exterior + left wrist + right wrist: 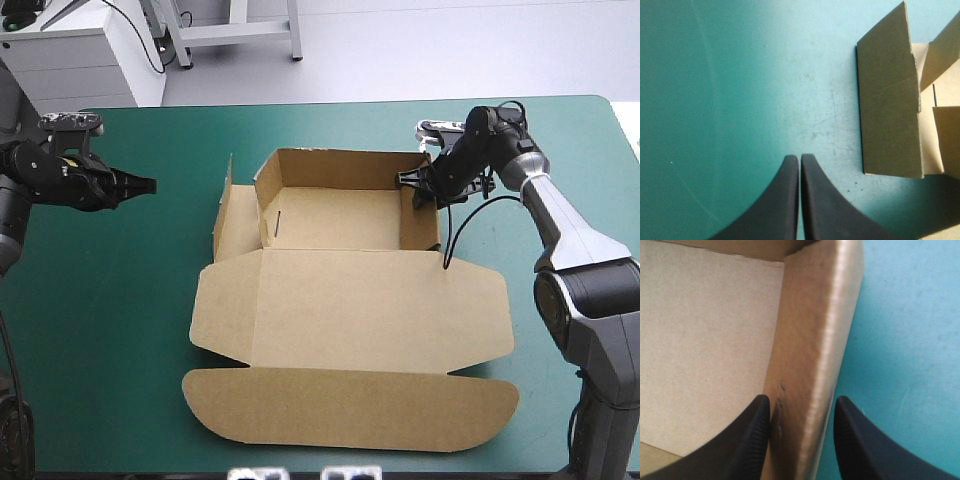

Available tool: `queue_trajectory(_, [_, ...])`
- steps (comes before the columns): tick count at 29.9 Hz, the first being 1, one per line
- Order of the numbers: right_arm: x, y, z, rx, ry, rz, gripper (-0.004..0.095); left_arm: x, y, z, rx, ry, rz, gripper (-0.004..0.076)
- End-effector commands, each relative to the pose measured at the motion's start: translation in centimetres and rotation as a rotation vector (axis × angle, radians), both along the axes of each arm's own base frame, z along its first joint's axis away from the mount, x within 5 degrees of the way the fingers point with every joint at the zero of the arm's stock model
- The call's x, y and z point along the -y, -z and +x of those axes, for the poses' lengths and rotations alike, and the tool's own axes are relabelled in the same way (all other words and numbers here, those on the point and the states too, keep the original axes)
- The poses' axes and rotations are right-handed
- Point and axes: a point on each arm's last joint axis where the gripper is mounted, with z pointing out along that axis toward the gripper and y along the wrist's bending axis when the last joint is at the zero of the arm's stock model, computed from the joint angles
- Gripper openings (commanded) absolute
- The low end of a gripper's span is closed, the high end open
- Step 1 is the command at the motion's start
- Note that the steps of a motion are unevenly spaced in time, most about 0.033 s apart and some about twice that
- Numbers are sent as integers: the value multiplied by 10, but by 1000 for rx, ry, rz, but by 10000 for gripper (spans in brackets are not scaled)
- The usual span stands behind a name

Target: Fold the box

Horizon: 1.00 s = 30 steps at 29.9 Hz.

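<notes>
Fingers point(752, 440) of the right gripper point(801, 402) straddle the right wall point(812, 340) of the box point(350, 300). One black fin is inside the tray and the other is outside, over the teal-green cover point(910, 340). They are open around that wall, and the doubled brown board stands loosely in the gap between them, so the gripper does not pinch the board near its top edge. Seen from the high view, the right gripper point(415, 186) sits at the far end of that wall, close to the tray's far right corner. Its arm reaches in from the table's right side.

Outward from there, the tray has its far wall point(340, 168), right wall and left wall point(266, 215) standing around a pale floor point(340, 218). Just outside the left wall a side flap point(226, 212) stands loose and leans away from the tray. Nearer the robot the lid point(350, 310) lies flat on the cover, joined to the tray's near edge. Its long rounded front flap point(350, 408) lies flat too, reaching close to the table's near edge.

Well to the left, the left gripper point(140, 184) hangs over the cover, apart from the box and pointing toward it. Its two fingers point(782, 200) are pressed together into one point. The loose side flap point(887, 110) shows ahead of it and off to one side.
</notes>
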Motion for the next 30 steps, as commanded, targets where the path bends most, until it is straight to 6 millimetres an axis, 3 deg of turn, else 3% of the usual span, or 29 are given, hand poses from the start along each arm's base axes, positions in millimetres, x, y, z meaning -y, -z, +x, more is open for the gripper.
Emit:
queue_trajectory(1, [7, -62, -15, 134, -10, -17, 400, 2, -21, -5, 102, -8, -24, -6])
queue_trajectory(9, [16, -134, -50, 294, 25, -10, 400, 2, -21, -5, 102, -8, -26, -6])
queue_trajectory(16, [14, -165, -76, 352, 21, 86, 400, 2, -21, -5, 100, -7, -27, -8])
queue_trajectory(19, [6, -152, -77, 301, 3, 100, 400, 2, -21, -5, 99, -7, -27, -8])
queue_trajectory(25, [-1, -88, -76, 132, -36, -88, 400, 2, -21, -5, 98, -7, -29, -8])
queue_trajectory(30, [-2, -62, -69, 104, -35, -107, 400, 2, -21, -5, 99, -3, -26, -8])
